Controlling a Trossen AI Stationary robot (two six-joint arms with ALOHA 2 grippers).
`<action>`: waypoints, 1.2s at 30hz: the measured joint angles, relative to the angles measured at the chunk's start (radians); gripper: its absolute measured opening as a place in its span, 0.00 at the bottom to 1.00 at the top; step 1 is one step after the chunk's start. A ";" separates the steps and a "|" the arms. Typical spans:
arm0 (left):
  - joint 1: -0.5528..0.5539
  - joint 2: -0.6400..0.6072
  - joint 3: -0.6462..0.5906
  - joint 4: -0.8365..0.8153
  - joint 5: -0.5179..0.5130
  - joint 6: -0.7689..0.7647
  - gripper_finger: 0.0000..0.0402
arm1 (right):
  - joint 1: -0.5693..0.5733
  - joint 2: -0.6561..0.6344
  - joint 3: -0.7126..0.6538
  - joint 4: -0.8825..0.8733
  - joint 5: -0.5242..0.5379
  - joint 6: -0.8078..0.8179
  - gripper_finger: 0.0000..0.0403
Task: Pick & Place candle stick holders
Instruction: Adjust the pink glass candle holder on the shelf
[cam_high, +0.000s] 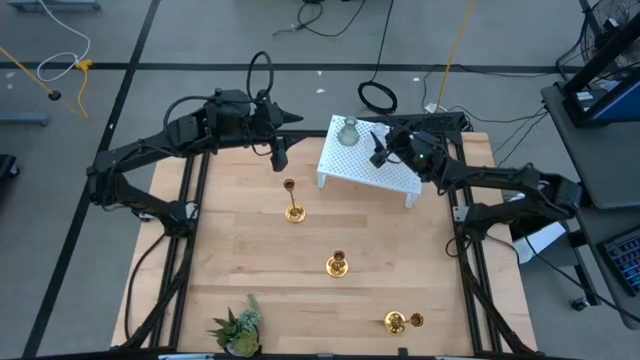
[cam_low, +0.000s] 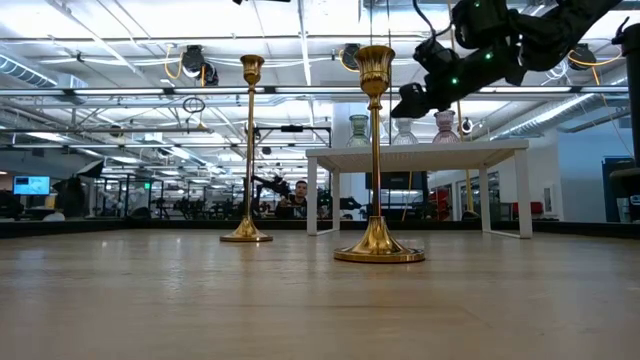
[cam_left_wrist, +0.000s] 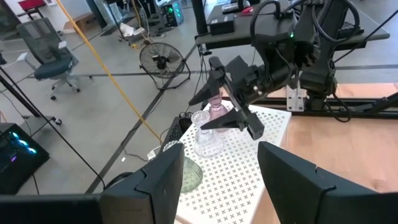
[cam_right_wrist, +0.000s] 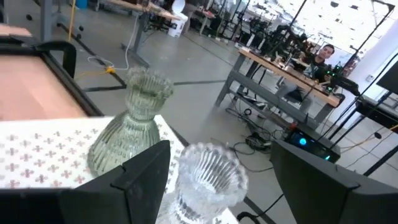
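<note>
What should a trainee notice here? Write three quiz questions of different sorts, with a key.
1. True or false: the grey-green holder, clear holder and pink holder all stand on the white rack.
2. Which gripper is above that rack? A) left B) right
3. Fill in: ___ gold holders are on the wooden table.
Key: 1 true; 2 B, the right gripper, open; the left gripper waits beside the rack; 3 three.

Open bench (cam_high: 250, 250) lies between the three gold holders (cam_high: 337, 264). On the rack (cam_high: 350, 165), the right claw (cam_high: 378, 147) hangs open over glass holders (cam_left_wrist: 205, 134) seemingly packed close.
</note>
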 joint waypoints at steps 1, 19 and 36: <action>0.000 0.000 0.000 0.000 0.000 0.000 0.53 | 0.004 -0.008 0.000 -0.003 0.000 0.000 0.67; 0.000 0.000 0.000 -0.039 0.000 -0.007 0.53 | 0.032 -0.272 0.000 -0.389 0.157 0.091 0.67; 0.000 0.000 0.000 -0.038 0.000 -0.008 0.53 | 0.021 -0.273 0.000 -0.474 0.161 0.106 0.67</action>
